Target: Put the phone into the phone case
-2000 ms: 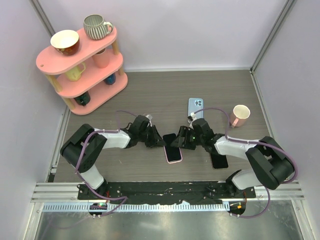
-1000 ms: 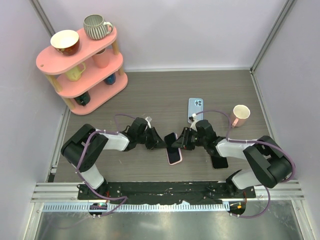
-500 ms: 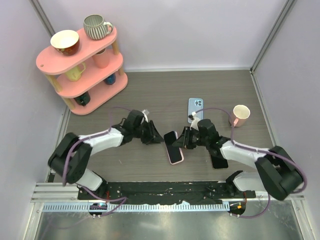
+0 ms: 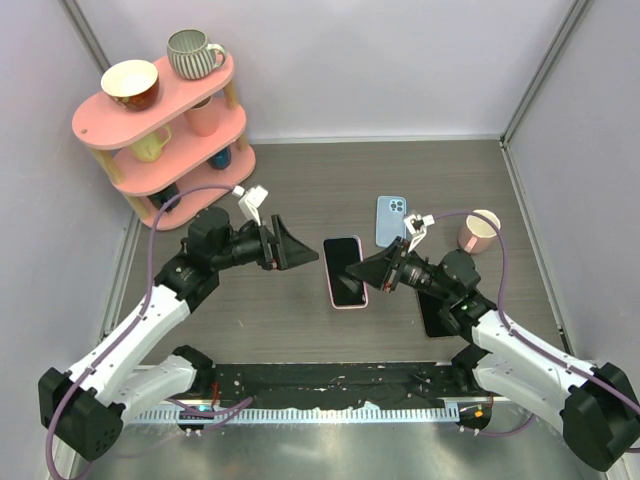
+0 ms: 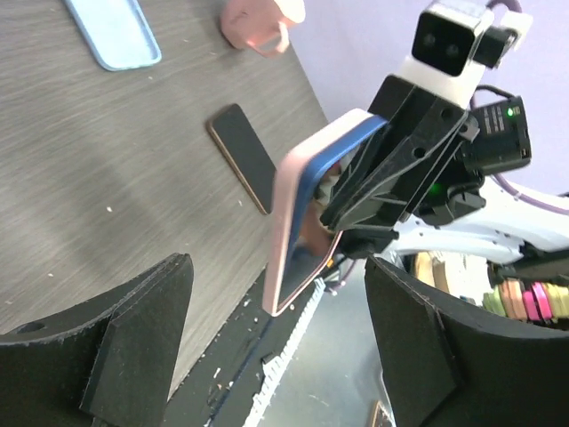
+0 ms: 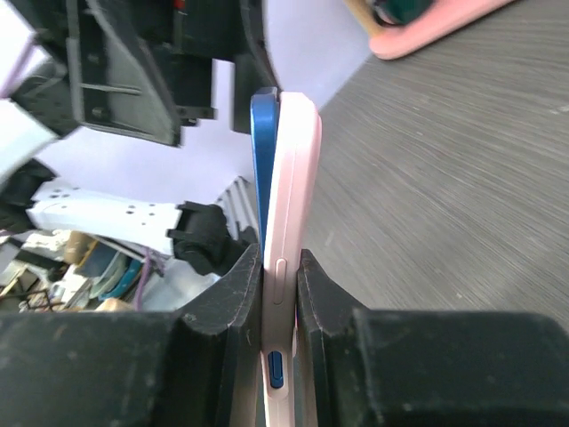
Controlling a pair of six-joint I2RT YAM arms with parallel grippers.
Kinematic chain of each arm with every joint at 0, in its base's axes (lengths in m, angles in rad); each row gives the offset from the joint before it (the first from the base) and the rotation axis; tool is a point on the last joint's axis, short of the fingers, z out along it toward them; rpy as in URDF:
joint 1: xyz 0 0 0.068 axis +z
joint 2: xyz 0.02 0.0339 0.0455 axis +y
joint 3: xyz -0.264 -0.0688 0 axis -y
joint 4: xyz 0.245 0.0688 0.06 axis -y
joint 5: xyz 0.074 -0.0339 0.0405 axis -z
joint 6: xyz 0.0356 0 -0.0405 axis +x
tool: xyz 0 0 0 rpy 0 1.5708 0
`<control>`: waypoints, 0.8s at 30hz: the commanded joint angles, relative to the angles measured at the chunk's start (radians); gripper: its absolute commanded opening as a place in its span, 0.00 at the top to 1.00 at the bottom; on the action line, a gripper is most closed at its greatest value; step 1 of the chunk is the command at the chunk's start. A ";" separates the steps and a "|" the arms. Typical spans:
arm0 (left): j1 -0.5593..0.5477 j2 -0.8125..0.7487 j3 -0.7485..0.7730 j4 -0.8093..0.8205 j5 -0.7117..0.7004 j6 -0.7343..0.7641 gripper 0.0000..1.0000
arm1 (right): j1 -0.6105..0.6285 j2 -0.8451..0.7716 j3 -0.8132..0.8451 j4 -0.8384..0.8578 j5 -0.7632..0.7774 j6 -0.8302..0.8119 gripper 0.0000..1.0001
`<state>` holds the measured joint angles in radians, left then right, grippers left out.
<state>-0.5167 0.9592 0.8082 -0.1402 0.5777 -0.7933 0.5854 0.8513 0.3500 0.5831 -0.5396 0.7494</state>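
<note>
Your right gripper has its jaws clamped on the two flat faces of the pink phone case. It holds the case roughly flat above the counter, well away from the pink mug on the mug's left-arm side.

The blue phone is inside the case. In the right wrist view, though, its blue edge stands proud of the pink rim at the end away from the fingers. I judge it only partly seated there.

Gripping at one edge looks deliberate. It leaves most of the case free in the air and presents it to the other arm.

Your left gripper is further from the mug, on the other side of the case. Its jaws are wide apart, holding nothing and facing the case. That pose suits a pinch across phone and case to snap the proud edge home.

Line that pinch up squarely. A push off to one side could twist the case in the right jaws.

A dark phone lies flat on the counter near the mug, on the side toward the arm bases. A light-blue slab, either a phone or a case, lies just beside the mug on its left-arm side. Both are apart from the work.
</note>
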 commanded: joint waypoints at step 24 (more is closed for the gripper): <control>0.004 0.009 -0.176 0.574 0.271 -0.273 0.37 | 0.079 0.120 0.004 0.538 -0.134 0.265 0.99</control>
<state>-0.5156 0.9813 0.6369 0.4099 0.8383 -1.0744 0.6552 0.9936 0.3477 1.0039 -0.6941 1.0054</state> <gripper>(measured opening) 0.677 0.228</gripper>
